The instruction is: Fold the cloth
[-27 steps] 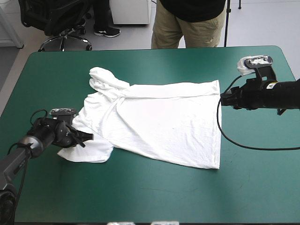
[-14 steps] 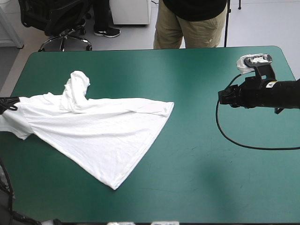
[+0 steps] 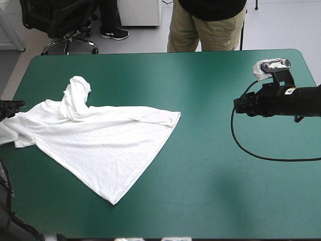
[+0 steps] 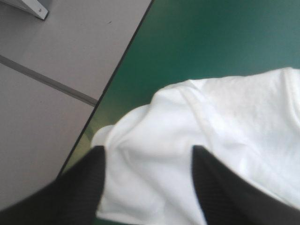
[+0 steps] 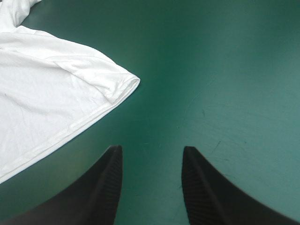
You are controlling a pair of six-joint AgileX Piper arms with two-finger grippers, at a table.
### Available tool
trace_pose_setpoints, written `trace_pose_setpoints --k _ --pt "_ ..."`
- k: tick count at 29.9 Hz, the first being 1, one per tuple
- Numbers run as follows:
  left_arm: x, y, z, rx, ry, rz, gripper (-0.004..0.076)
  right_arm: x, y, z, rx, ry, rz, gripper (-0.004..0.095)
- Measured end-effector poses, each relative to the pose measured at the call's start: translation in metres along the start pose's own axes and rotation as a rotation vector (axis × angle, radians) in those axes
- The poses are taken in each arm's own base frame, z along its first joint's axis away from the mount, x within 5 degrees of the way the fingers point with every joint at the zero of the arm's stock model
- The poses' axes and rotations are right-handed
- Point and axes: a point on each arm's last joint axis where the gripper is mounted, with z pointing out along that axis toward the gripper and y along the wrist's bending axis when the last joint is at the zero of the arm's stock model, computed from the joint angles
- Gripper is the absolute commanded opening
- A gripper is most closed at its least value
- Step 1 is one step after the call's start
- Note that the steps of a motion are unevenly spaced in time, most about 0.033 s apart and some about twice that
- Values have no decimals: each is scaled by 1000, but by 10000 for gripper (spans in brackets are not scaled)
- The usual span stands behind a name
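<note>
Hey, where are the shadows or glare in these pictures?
High view: even light, no glare on the T-shirt, and its creases show as faint grey lines. Left wrist view: soft grey shading in the folds lying between the fingers of the open left claw. Right wrist view: a darker band on the teal-green cover ahead of the right claw.

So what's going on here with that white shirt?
Two robot arms are meant to fold the T-shirt. It lies rumpled and skewed on the left part of the teal-green cover, reaching its left edge. The left gripper is there, fingers open, cloth between them. The right gripper hovers open over bare cover, apart from the shirt.
</note>
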Motion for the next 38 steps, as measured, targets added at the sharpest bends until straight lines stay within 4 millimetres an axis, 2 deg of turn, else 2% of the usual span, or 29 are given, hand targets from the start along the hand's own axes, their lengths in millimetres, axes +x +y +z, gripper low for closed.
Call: trace_pose_setpoints --k 2,6,9,12,15,16,19,23,26,28,33,38 --pt "-1 -2 -10 28 -9 -21 694 1 0 0 1 10 -5 391" --pt "-6 -10 -45 127 -76 -22 629 3 -1 0 10 36 -17 391" --pt "-9 -21 -93 253 -185 5 562 5 0 -4 28 43 -33 391" --pt "-4 -44 -148 371 -302 110 523 7 3 -11 37 37 -46 391" --pt "8 -72 -195 450 -388 257 508 10 9 -23 52 25 -61 391" --pt "15 -81 -215 473 -422 311 508 11 11 -28 61 17 -69 391" --pt "38 -103 -256 551 -471 437 508 16 19 -47 98 -18 -91 391" --pt "73 -117 -291 659 -424 574 508 26 30 -74 159 -75 -96 391" --pt "101 -124 -296 727 -335 669 508 38 37 -84 172 -98 -80 391" --pt "120 -129 -291 766 -277 717 501 48 39 -86 173 -101 -70 391" --pt "176 -146 -251 841 -58 829 469 66 36 -75 171 -72 -42 391" --pt "232 -160 -205 866 174 950 469 70 33 -68 163 -70 -24 391"
